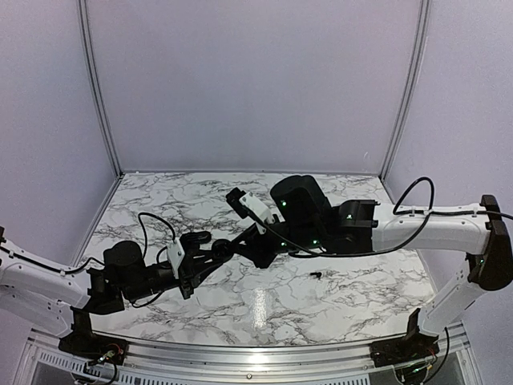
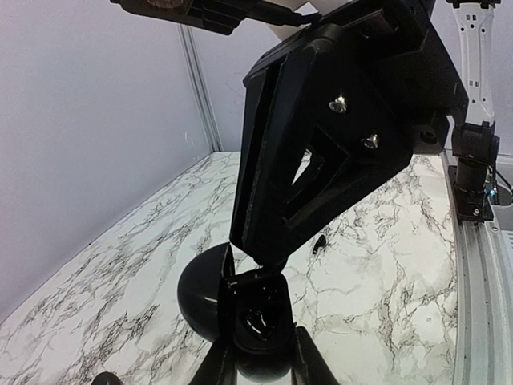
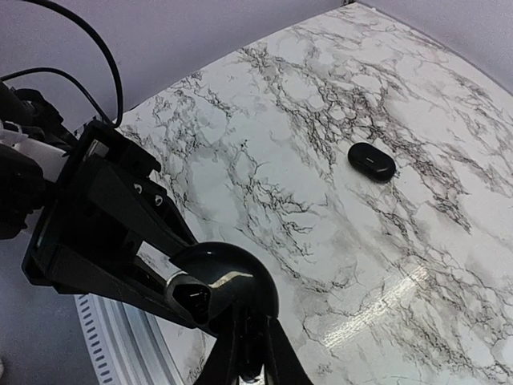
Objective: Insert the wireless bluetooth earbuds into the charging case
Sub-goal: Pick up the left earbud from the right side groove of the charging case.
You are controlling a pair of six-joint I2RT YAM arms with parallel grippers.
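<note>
An open glossy black charging case (image 2: 256, 317) is held between my left gripper's (image 2: 258, 345) fingers well above the table, with its round lid (image 3: 232, 277) tipped back. Something glossy lies in its cavity. My right gripper (image 3: 247, 319) has its fingers closed to a narrow gap with a small dark thing, seemingly an earbud, between them. Its tip sits right over the case base (image 2: 264, 261). In the top view the two grippers meet, left (image 1: 218, 255) and right (image 1: 240, 245), with the case between them. One loose black earbud (image 1: 315, 275) lies on the marble, also in the left wrist view (image 2: 321, 241).
A second black oval object (image 3: 373, 161), like a closed case, lies on the marble beyond the grippers; in the top view it is left of them (image 1: 199, 237). The metal front rail (image 2: 481, 321) runs along the table's near edge.
</note>
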